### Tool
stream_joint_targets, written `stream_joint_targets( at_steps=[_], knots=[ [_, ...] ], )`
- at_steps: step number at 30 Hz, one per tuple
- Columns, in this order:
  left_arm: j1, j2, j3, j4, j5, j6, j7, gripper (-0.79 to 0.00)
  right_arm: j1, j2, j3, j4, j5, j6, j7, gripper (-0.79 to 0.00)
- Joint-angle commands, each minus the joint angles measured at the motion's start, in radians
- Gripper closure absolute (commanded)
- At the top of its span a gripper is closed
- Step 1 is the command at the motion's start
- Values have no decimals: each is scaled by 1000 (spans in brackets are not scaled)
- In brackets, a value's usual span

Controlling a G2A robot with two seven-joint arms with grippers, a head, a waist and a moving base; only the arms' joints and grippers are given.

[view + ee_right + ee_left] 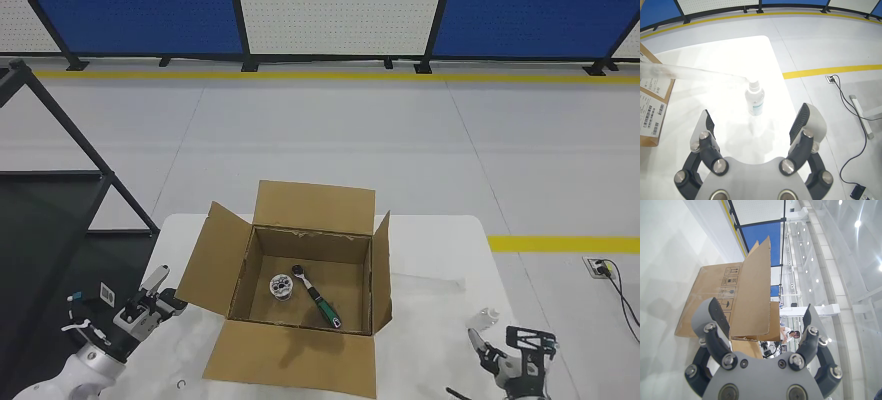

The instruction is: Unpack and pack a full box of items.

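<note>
An open cardboard box (305, 215) stands mid-table with its flaps spread. Inside lie a green-handled ratchet wrench (317, 296) and a round silver socket holder (282, 287). My left gripper (160, 285) hovers open and empty just off the box's left flap (751, 291). At the table's right front my right gripper (757, 121) is open over the table, a short way from a small white spray bottle (754, 100) that stands upright; the same bottle (485, 318) shows from above.
The white table (430, 300) has free room to the right of the box. A strip of clear tape (687, 73) stretches from the box side (651, 106) toward the bottle's cap. A dark metal frame (70, 150) stands left of the table.
</note>
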Motion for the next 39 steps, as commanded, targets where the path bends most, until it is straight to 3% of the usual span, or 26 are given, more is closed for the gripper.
stream_joint_targets(
  at_steps=[1,15,23,32,34,36,37,39],
  knots=[
    [0,0,0,0,0,0,0,-785,12,1,-14,19,-5,9,-5,-785],
    [0,0,0,0,0,0,0,-785,122,4,-80,186,-69,192,-87,-776],
    [0,0,0,0,0,0,0,-785,172,8,-91,245,-64,243,-92,-431],
    [0,0,0,0,0,0,0,-785,216,14,-97,289,-70,266,-78,-354],
    [0,0,0,0,0,0,0,-785,218,15,-96,291,-66,266,-76,-259],
    [0,0,0,0,0,0,0,-785,218,17,-93,283,-52,267,-81,-46],
    [0,0,0,0,0,0,0,-785,217,17,-92,277,-48,269,-85,0],
    [0,0,0,0,0,0,0,-785,210,17,-89,247,-22,271,-96,0]
  ],
)
